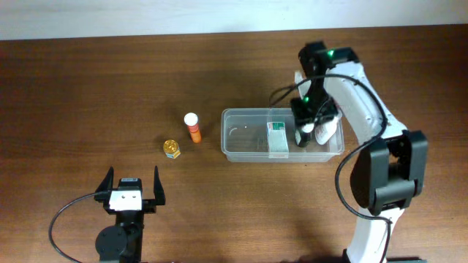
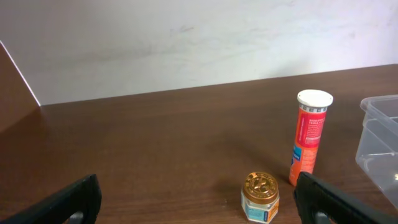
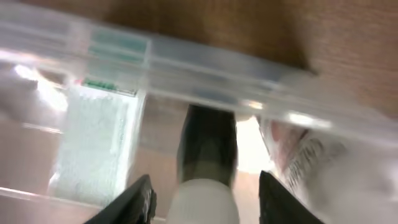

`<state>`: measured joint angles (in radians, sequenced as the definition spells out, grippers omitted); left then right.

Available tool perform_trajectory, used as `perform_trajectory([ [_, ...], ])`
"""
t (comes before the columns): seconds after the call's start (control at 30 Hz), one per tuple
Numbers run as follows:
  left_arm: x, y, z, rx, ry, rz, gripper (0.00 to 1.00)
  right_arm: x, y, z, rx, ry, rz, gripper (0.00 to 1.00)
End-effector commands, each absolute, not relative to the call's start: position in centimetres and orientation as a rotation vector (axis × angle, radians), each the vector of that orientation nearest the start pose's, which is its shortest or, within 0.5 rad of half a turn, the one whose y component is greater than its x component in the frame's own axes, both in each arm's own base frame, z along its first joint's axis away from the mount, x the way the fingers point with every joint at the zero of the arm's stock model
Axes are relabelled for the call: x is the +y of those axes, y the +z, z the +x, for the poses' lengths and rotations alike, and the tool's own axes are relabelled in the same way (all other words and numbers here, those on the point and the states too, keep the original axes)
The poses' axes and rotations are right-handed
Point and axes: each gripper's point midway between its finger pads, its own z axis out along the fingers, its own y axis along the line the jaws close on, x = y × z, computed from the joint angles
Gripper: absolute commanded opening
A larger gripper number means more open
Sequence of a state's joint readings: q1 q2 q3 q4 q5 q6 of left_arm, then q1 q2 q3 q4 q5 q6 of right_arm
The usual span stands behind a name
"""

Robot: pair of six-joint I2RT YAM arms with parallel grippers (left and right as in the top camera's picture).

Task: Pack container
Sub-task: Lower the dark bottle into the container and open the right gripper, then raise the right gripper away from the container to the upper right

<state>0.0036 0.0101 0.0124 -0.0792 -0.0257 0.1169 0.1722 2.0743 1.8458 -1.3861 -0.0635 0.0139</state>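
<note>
Right up close on the right wrist cam: dark bottle with a white cap (image 3: pixel 207 162), sitting between the right gripper (image 3: pixel 205 202) fingers (image 3: pixel 142 200) with a sliver of gap on either side, so partly spread and not pinching it. Just past the fingertips, the rim of the clear container (image 3: pixel 186 62) running straight across, all a bit blurry. White-and-green box (image 3: pixel 93 143) lying flat inside, off the left finger's side; some pale smudgy thing (image 3: pixel 311 155) off the right finger's side, can't tell what. From overhead, same story: right gripper (image 1: pixel 307 124) over one end of the container (image 1: pixel 228 142), box (image 1: pixel 277 137) near its middle. Left gripper (image 1: pixel 132 175) parked well away from the container on the wooden table (image 1: pixel 110 88), spread as wide as it goes, holding nothing (image 2: pixel 198 186). Straight ahead of it, small jar with a gold lid (image 2: pixel 260 196), nearer the right finger. Just beyond that, orange tube with a white cap (image 2: pixel 309 137), standing upright, close to the jar but not touching. Corner of the container (image 2: pixel 379 137) poking in further out past that same finger.
</note>
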Motion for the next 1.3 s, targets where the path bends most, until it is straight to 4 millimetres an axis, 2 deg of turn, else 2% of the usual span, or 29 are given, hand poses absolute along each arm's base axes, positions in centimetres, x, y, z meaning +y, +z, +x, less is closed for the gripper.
perform_trajectory([
  [0.0, 0.5, 15.6, 24.6, 1.649, 0.123, 0.088, 0.99, 7.8, 14.8, 40.7, 3.052, 0.088, -0.269, 0.48],
  [0.13, 0.6, 15.6, 24.6, 1.649, 0.123, 0.088, 0.99, 5.9, 19.7, 42.4, 2.937, 0.008, -0.248, 0.50],
  [0.17, 0.5, 15.6, 24.6, 1.649, 0.123, 0.088, 0.99, 4.4, 21.5, 43.1, 2.892, -0.024, -0.194, 0.52],
  [0.23, 0.5, 15.6, 24.6, 1.649, 0.123, 0.088, 0.99, 1.6, 23.6, 43.8, 2.839, -0.020, -0.071, 0.59],
  [0.3, 0.5, 15.6, 24.6, 1.649, 0.123, 0.088, 0.99, -0.4, 24.5, 43.9, 2.818, 0.051, 0.012, 0.63],
  [0.37, 0.6, 15.7, 24.6, 1.649, 0.123, 0.088, 0.99, -1.5, 24.5, 43.5, 2.828, 0.103, 0.063, 0.66],
  [0.43, 0.5, 15.7, 24.6, 1.649, 0.123, 0.088, 0.99, -3.9, 24.2, 42.3, 2.866, 0.101, 0.153, 0.68],
  [0.53, 0.5, 15.6, 24.6, 1.649, 0.123, 0.088, 0.99, -6.9, 24.1, 41.7, 2.868, 0.058, 0.248, 0.72],
  [0.57, 0.5, 15.6, 24.6, 1.649, 0.123, 0.088, 0.99, -8.1, 24.2, 41.8, 2.850, 0.051, 0.290, 0.83],
  [0.6, 0.6, 15.7, 24.6, 1.649, 0.123, 0.088, 0.99, -9.4, 24.2, 42.0, 2.827, 0.048, 0.356, 0.98],
  [0.67, 0.5, 15.7, 24.6, 1.649, 0.123, 0.088, 0.99, -11.7, 24.2, 42.3, 2.770, 0.070, 0.525, 0.98],
  [0.73, 0.5, 15.6, 24.6, 1.649, 0.123, 0.088, 0.99, -13.1, 23.9, 41.9, 2.760, 0.091, 0.587, 0.98],
  [0.87, 0.5, 15.6, 24.6, 1.649, 0.123, 0.088, 0.99, -14.7, 21.9, 40.7, 2.809, 0.087, 0.662, 0.98],
  [1.07, 0.5, 15.7, 24.6, 1.649, 0.123, 0.088, 0.99, -15.0, 18.5, 41.0, 2.845, 0.096, 0.680, 0.98],
  [1.27, 0.6, 15.6, 24.6, 1.649, 0.123, 0.088, 0.99, -15.0, 17.0, 40.9, 2.864, 0.096, 0.686, 0.98],
])
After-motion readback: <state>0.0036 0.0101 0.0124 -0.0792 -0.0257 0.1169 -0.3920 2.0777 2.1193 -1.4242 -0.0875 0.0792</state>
